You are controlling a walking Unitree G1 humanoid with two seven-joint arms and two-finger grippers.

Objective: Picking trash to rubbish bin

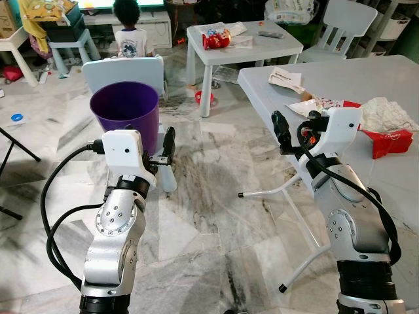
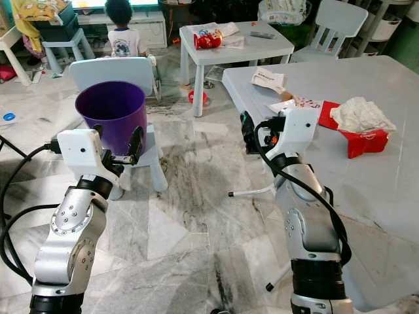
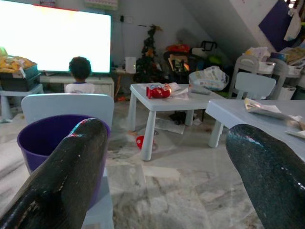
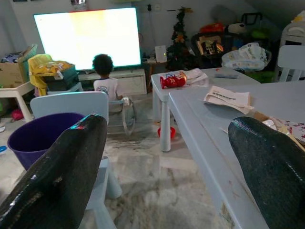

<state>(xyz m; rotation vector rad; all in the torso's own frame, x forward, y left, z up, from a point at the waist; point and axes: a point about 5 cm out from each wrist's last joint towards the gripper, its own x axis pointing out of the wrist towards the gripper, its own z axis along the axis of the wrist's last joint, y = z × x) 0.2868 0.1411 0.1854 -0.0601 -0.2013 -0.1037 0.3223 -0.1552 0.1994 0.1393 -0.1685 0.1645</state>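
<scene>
- Trash lies on the grey table (image 1: 393, 85) at the right: a crumpled white tissue (image 1: 386, 114) on a red packet (image 1: 393, 140), a folded white paper (image 1: 286, 78) with dark print too small to read, and a printed wrapper (image 1: 311, 104) near the table's left edge.
- Purple rubbish bin (image 1: 126, 111) stands on the seat of a pale blue child's chair (image 1: 124, 72), left of the table and well apart from it.
- Left gripper (image 1: 167, 147) hangs in the air just right of the bin, its black fingers spread wide with nothing between them.
- Right gripper (image 1: 281, 134) hovers at the table's left edge, near the wrapper, fingers likewise spread and empty.
- Farther back, a small white table (image 1: 242, 39) carries a red snack canister (image 1: 216, 40) lying on its side and some papers; its label cannot be read.
- A person (image 1: 131, 33) sits at the far side, back turned, facing a bright screen (image 4: 88, 38).
- Marble-patterned floor (image 1: 216, 176) runs between chair and table.
- No brand or writing is legible anywhere.
</scene>
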